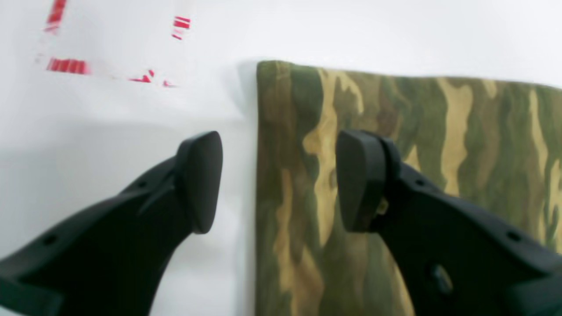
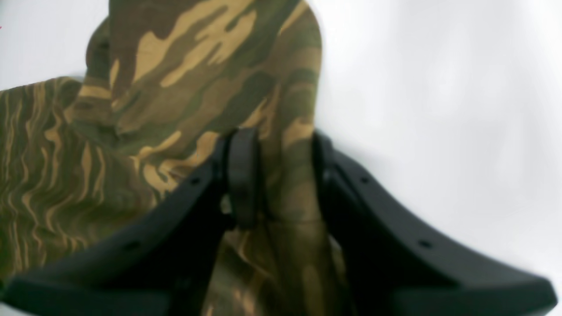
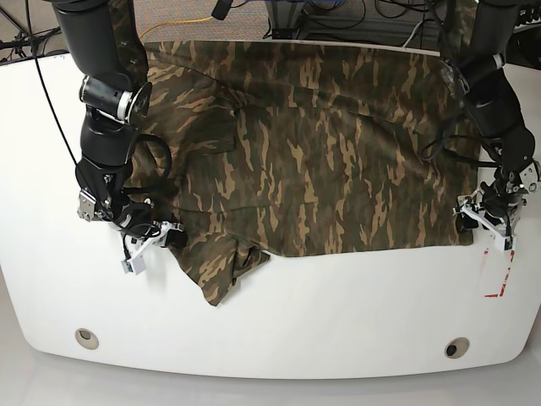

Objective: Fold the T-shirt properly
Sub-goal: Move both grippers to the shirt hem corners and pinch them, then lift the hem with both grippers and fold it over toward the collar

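Observation:
The camouflage T-shirt [image 3: 338, 169] lies spread on the white table [image 3: 338, 304], with a loose flap hanging toward the front left. My right gripper [image 3: 165, 237] is at the shirt's left front edge. In the right wrist view it [image 2: 285, 175] is shut on a bunched fold of the shirt [image 2: 197, 66]. My left gripper [image 3: 483, 222] is at the shirt's front right corner. In the left wrist view it [image 1: 279, 180] is open and straddles the straight edge of the shirt [image 1: 461, 131], one finger over bare table, the other over cloth.
Red tape marks [image 1: 68, 66] lie on the table beside the left gripper, and also show in the base view [image 3: 497, 283]. Two round holes [image 3: 84, 337] [image 3: 457, 348] sit near the table's front edge. Cables [image 3: 338, 17] run behind the table.

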Available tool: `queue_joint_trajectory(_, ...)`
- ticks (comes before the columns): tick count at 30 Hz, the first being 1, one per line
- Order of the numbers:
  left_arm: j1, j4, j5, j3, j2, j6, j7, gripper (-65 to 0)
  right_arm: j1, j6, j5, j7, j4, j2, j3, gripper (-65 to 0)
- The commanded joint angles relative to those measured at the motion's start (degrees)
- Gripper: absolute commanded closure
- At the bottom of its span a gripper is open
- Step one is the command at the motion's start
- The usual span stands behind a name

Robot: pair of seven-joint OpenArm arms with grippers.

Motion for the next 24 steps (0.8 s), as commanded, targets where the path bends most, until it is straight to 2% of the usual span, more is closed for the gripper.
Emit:
queue_joint_trajectory(1, -3.71, -3.06, -0.74, 0.0, -1.71, 0.07, -3.3, -38.3, 1.41, -0.34, -0.49, -1.16, 0.47, 0.61, -0.19, -17.3)
queue_joint_trajectory(8, -8.11, -13.87, -0.65, 0.61, -3.29, 0.07, -5.93, -38.3, 1.5, -0.34, -0.31, -1.16, 0.47, 0.61, -0.19, -17.3)
queue_joint_trajectory(12, -8.37, -14.13, -1.09, 7.21, -3.03, -0.2, -6.64, -38.3, 1.59, -0.34, -0.31, -1.16, 0.47, 0.52, -0.19, -16.8)
queue_joint_trajectory(15, -8.2, -13.08, -1.09, 9.23, -2.85, -0.2, -6.73, -37.5, 1.67, -0.34, -0.31, -1.16, 0.56, 0.52, -0.19, -16.5)
queue_joint_trajectory(17, -8.2, -12.9, -1.09, 9.32, -2.77, -0.2, -6.81, -31.8, 1.67, -0.34, -0.31, -1.07, 0.65, 0.52, -0.19, -16.3)
queue_joint_trajectory(19, -8.37, -12.73, -1.09, 9.32, -2.77, -0.11, -6.9, -17.5, 1.59, -0.34, -0.4, -1.07, 2.5, 0.52, -0.19, -12.5)
queue_joint_trajectory(20, -8.46, -12.73, -1.09, 9.32, -2.77, -0.11, -7.34, -10.0, 1.41, -0.34, -0.57, -1.07, 3.73, 0.52, -0.19, -8.9)
queue_joint_trajectory(22, -8.55, -12.9, -0.82, 9.32, -2.77, -0.11, -8.48, 0.0, 1.32, -0.34, -0.66, -1.16, 5.57, 0.52, -0.19, -0.6)
queue_joint_trajectory(24, -8.55, -12.73, -0.74, 9.4, -2.77, -0.11, -8.57, 0.0, 1.32, -0.34, -0.66, -1.24, 5.93, 0.52, -0.19, 0.0)
